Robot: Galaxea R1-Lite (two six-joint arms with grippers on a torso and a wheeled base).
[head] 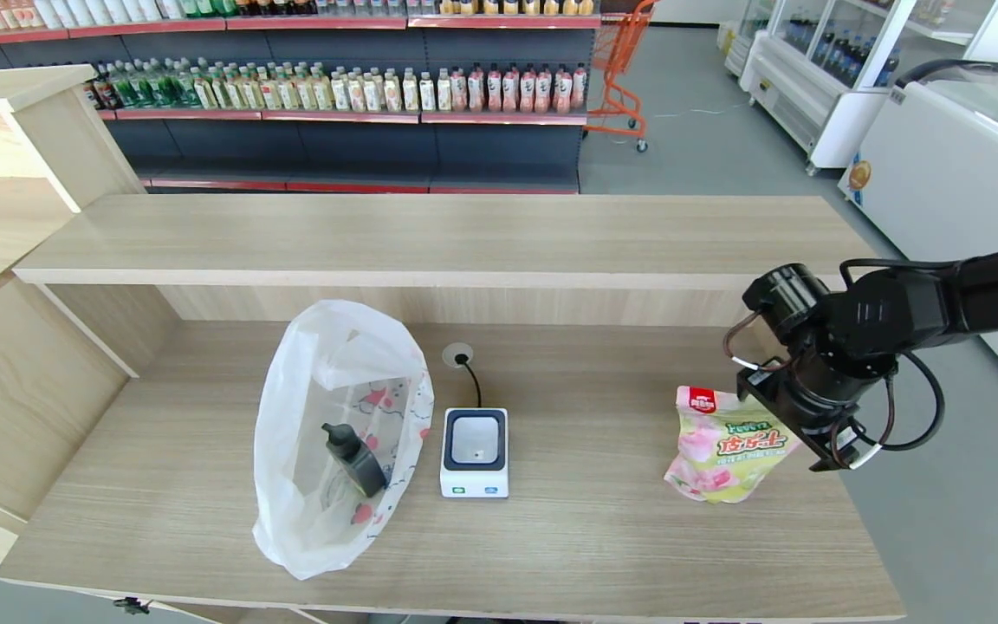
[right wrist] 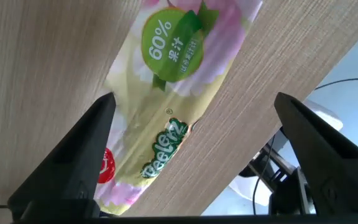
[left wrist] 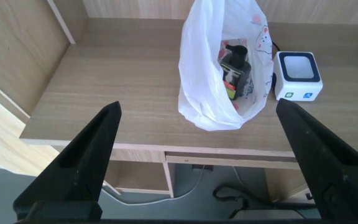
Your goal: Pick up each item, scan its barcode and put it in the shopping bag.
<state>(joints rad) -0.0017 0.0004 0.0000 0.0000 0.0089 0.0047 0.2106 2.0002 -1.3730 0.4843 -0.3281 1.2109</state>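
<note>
Pouch: the snack pouch lies flat on the counter, well to the right of the barcode scanner, printed face up.
Right gripper: my right gripper hangs over the edge of the pouch farthest from the scanner. Its fingers are spread wide, one on each side of the pack, and grip nothing.
Left gripper: my left gripper is off the near edge of the counter, on the scanner's left. Its fingers are also spread and empty.
Bag: the white shopping bag lies just left of the scanner, mouth open, with a dark pump bottle inside.
Handling: I judge the pouch light, soft and glossy, so it will likely sag and could slide between the pads. I would pinch across its narrow width or on the flat sealed end, firmly enough to hold it without crushing the contents.
Hidden: I see no barcode on the upper face, so I guess it is underneath. In the head view the wrist covers the fingertips, and I cannot tell how far above the pack they are. The bag's film veils whatever lies beside the bottle.
</note>
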